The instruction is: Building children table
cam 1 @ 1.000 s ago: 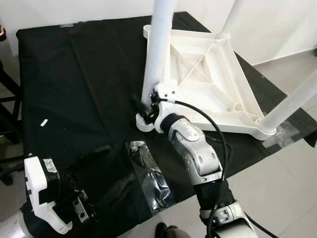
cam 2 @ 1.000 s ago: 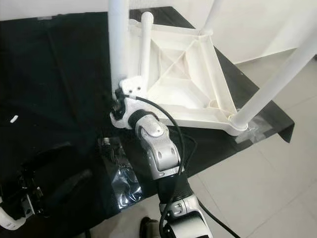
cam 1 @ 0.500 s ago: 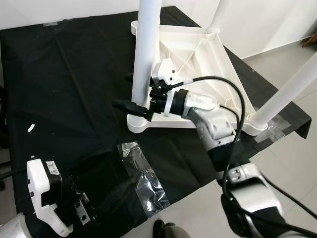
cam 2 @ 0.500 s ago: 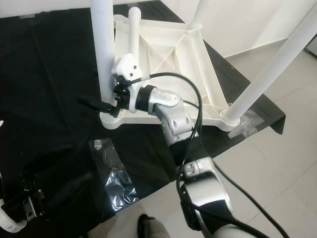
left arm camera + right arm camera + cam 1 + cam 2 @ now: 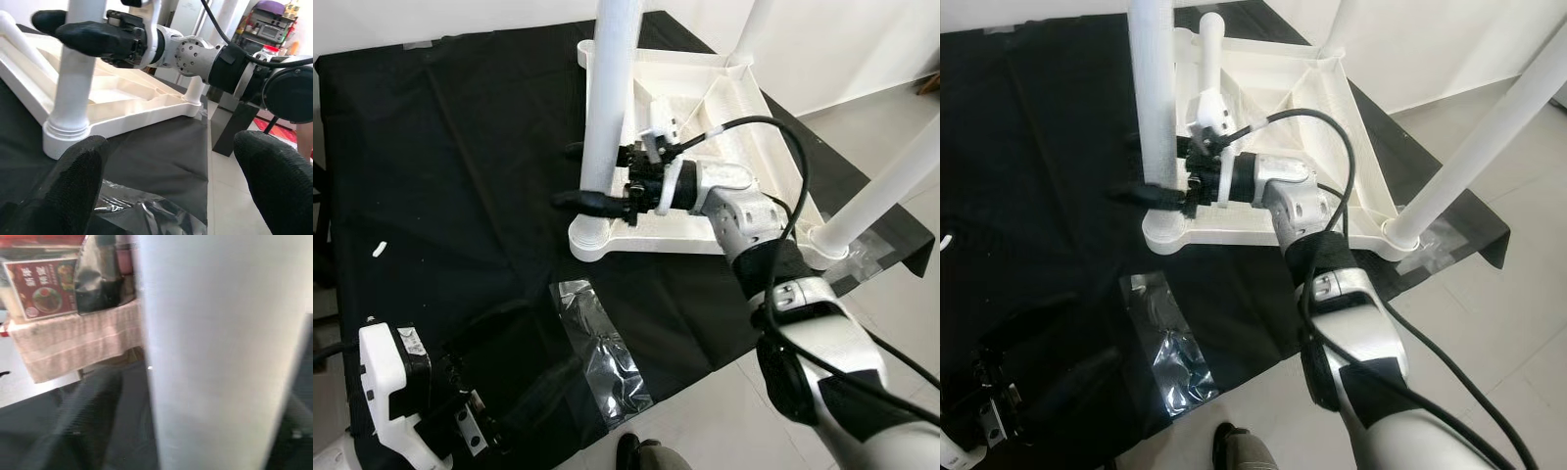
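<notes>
While the white children's table (image 5: 705, 147) is lying upside down on the black-draped surface (image 5: 460, 176), its legs are pointing up and the nearest leg (image 5: 607, 108) is standing in its corner socket (image 5: 592, 238). The right hand (image 5: 592, 178) is reaching in from the frame side, its two black fingers straddling that leg low down, one on each side; whether they are pressing on it or merely bracketing it I cannot tell. Judging by this, the step in hand is seating or twisting this leg home, so the next move is calling for a firm squeeze and a turn about the leg's axis without tipping the frame. Nearer the robot, a crumpled clear plastic bag (image 5: 602, 357) is lying flat, and the left hand (image 5: 166, 181) is hovering low with its fingers spread wide and gripping nothing.
</notes>
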`<state>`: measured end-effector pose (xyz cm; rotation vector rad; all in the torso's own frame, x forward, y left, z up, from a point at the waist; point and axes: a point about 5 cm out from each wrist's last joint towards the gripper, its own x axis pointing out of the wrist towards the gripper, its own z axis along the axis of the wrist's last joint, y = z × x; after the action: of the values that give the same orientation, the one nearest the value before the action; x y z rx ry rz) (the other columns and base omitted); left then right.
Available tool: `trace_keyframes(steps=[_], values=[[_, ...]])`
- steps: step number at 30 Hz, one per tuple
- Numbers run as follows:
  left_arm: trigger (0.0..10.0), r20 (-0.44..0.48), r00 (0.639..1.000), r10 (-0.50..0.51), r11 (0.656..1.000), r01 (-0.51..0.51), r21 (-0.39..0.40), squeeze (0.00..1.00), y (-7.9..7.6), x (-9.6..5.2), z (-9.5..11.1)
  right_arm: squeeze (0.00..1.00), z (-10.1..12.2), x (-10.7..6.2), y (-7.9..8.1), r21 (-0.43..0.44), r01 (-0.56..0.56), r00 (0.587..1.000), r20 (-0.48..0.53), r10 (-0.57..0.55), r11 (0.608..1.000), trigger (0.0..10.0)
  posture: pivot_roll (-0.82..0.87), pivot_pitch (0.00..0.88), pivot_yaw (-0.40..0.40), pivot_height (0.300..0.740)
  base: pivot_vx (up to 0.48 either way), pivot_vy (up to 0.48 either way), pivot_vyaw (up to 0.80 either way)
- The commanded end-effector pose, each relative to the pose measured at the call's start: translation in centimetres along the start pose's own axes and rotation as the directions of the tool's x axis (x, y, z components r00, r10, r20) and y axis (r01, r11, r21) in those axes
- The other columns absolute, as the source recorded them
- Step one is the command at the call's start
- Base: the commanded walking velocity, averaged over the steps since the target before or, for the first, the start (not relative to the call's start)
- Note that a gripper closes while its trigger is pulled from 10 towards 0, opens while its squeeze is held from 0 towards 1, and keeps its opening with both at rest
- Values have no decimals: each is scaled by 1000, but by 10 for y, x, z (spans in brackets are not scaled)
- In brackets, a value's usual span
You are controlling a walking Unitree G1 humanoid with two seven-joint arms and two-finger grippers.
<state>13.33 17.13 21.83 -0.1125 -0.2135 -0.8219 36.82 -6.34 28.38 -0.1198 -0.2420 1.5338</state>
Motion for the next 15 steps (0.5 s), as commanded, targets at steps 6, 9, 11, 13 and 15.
trace_keyframes(steps=[6, 9, 11, 13, 15], values=[[10000, -8, 1000, -14, 1000, 14, 11, 0, -3, 0, 3, 0, -6, 0, 8, 32, -125, 992, 13, 125, 992, 0, 193, 281, -136, 740, 0, 0, 0], [10000, -4, 1000, -18, 1000, 18, 10, 0, -2, 1, 2, 0, -6, -3, 11, 8, -133, 991, 31, 132, 991, 0, 176, 265, -126, 740, 0, 0, 0], [10000, -4, 1000, -19, 1000, 19, 10, 0, -1, 1, 2, 0, -6, -4, 13, -4, -129, 991, 36, 129, 992, 0, 176, 265, -126, 740, 0, 0, 0], [10000, -2, 1000, -20, 1000, 20, 10, 0, -1, 1, 2, 0, -6, -4, 19, -28, -107, 993, 50, 108, 994, 0, 169, 263, -122, 740, 0, 0, 0], [10000, -1, 1000, -24, 1000, 24, 7, 0, 0, 2, 2, 0, -10, -3, 31, -47, -20, 997, 78, 24, 999, 0, 164, 261, -116, 740, 0, 0, 0]])
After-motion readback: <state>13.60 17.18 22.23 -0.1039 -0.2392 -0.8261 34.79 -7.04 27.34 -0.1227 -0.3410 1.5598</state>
